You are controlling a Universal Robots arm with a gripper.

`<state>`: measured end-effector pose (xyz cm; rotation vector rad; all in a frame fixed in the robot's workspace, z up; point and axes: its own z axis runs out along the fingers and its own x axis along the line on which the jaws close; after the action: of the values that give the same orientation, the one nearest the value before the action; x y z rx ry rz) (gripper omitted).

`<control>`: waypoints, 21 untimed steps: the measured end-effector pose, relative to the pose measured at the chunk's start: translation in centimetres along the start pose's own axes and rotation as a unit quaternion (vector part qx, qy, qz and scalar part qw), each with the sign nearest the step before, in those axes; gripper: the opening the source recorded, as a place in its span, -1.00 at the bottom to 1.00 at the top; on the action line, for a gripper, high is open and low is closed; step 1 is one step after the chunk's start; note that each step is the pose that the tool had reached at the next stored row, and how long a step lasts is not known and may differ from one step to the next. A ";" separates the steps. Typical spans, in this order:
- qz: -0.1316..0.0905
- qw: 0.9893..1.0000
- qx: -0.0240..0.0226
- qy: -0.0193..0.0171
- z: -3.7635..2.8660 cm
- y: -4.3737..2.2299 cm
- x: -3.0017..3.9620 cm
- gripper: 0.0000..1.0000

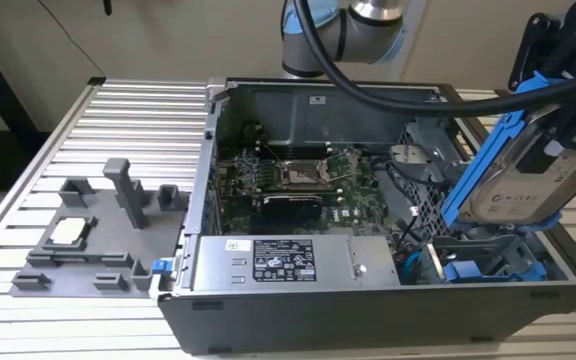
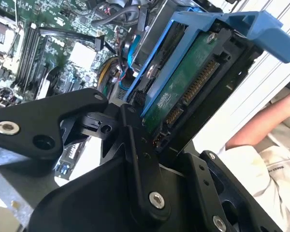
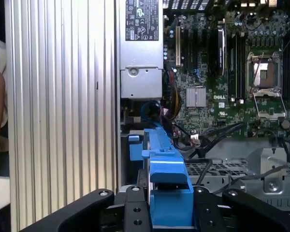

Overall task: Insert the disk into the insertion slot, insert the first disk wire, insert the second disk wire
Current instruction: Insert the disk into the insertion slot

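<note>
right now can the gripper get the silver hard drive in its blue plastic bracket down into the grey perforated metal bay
Probably yes: the gripper holds the silver hard drive tilted above the grey metal bay, whose mouth looks open; loose black cables lie beside it, not across.

Print on the disk (image 1: 528,180) and the grey box sticker (image 1: 284,259) is unreadable

upper end of disk (image 1: 523,187) behind jaws
</note>
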<state>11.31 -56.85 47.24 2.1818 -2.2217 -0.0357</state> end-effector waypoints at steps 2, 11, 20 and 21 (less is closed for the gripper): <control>0.000 1.000 0.000 0.000 0.07 0.00 0.10 -0.36; 0.000 1.000 0.000 0.000 0.13 -0.01 0.14 -0.36; 0.000 1.000 0.000 0.000 0.60 -0.32 0.27 -0.36; 0.000 1.000 0.000 0.000 0.68 -0.36 0.28 -0.36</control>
<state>11.64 -57.13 46.55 2.1818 -2.2216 -0.0355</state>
